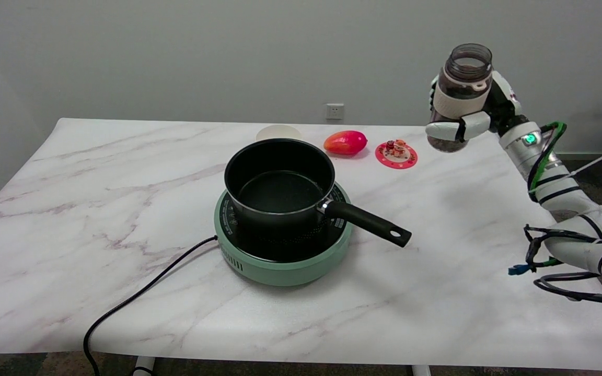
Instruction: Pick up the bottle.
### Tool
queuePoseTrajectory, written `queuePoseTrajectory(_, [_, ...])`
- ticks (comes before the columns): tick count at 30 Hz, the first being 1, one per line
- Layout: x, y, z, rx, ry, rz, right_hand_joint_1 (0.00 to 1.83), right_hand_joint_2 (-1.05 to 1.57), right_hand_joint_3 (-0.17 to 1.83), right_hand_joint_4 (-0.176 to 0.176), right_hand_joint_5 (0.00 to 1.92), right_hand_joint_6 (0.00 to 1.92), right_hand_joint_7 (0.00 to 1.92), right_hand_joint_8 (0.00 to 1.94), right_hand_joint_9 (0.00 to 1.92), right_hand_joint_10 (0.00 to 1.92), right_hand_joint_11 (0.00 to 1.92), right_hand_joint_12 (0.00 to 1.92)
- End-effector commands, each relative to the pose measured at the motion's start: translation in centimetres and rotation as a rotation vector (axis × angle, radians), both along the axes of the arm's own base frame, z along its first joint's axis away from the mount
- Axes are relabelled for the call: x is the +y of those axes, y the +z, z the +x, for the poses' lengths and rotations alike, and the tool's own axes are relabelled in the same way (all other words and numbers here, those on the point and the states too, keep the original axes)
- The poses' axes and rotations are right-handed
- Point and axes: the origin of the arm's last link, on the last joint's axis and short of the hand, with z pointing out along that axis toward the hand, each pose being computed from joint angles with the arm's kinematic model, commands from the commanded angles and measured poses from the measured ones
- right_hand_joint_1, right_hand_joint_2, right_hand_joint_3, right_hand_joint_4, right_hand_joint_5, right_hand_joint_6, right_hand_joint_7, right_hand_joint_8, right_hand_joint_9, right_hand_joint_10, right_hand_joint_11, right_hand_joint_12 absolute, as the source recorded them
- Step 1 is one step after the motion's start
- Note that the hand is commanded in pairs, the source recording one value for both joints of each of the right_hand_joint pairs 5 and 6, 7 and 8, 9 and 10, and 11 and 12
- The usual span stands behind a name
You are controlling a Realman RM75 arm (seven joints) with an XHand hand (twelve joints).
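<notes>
The right hand (481, 112) has its fingers wrapped round the bottle (460, 99) (open-topped, nearly upright), holding it in the air above the table's (71, 219) far right corner, clear of the marble.

Plain grey wall (175, 52), one wall socket (334, 110), white marble-patterned table (97, 209), dark floor (601, 183)

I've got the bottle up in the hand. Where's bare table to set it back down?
Right hand holds the bottle. Bare table lies right of the pot handle; also left of the burner. Crowded by the mango and pink coaster.
</notes>
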Motion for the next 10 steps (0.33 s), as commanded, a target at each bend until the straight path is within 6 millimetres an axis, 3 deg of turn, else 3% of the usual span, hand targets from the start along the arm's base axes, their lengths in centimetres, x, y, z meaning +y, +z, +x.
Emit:
queuePoseTrajectory(1, [-3.7, -9.8, 6.4, 0.210, 0.070, 0.203, 1.47, 1.35, 0.54, 0.000, 1.92, 1.92, 1.92, 1.92, 1.49, 1.49, 1.29, 1.29])
queuePoseTrajectory(8, [-6.5, -16.2, 8.7, 0.530, 0.031, 0.262, 1.50, 1.32, 0.57, 0.000, 1.92, 1.92, 1.92, 1.92, 1.46, 1.46, 1.28, 1.28])
queuePoseTrajectory(10, [-7.1, -17.2, 8.7, 0.574, 0.011, 0.262, 1.50, 1.31, 0.59, 0.000, 1.92, 1.92, 1.92, 1.92, 1.45, 1.45, 1.27, 1.27])
